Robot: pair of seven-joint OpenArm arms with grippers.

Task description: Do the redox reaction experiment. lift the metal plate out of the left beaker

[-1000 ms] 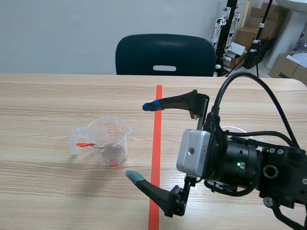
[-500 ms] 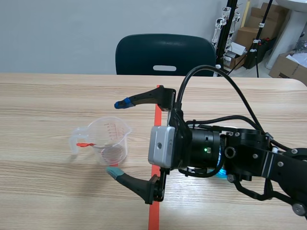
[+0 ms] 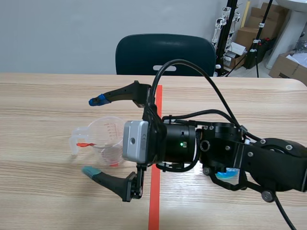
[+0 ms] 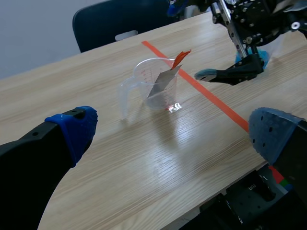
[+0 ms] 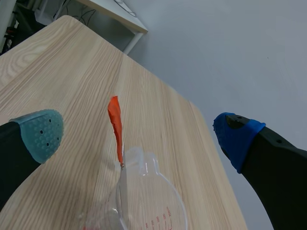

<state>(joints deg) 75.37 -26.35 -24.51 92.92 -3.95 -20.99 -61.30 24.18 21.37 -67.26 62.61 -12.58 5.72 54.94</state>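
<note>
A clear plastic beaker (image 3: 109, 142) with a handle stands left of the red tape line. A thin metal plate (image 4: 162, 82) leans inside it, with an orange-red tab (image 4: 181, 56) on its upper end. The right arm comes in from the right and reaches past the line. Its gripper (image 3: 94, 136) is open, one finger beyond the beaker and one nearer than it. In the right wrist view the orange-red tab (image 5: 115, 128) rises ahead between the fingers of the right gripper (image 5: 139, 134), untouched, above the beaker (image 5: 148, 203). My left gripper (image 4: 172, 127) is open, well back from the beaker (image 4: 152, 86).
A second beaker with blue liquid (image 3: 228, 175) sits right of the tape line (image 3: 154, 206), mostly hidden under the right arm. A dark chair (image 3: 165, 55) stands behind the table's far edge. Bare wood lies left of the beaker.
The right arm has swung left across the tape line, bringing its open fingers from right of the beaker to either side of it. The beaker and plate have not moved.
</note>
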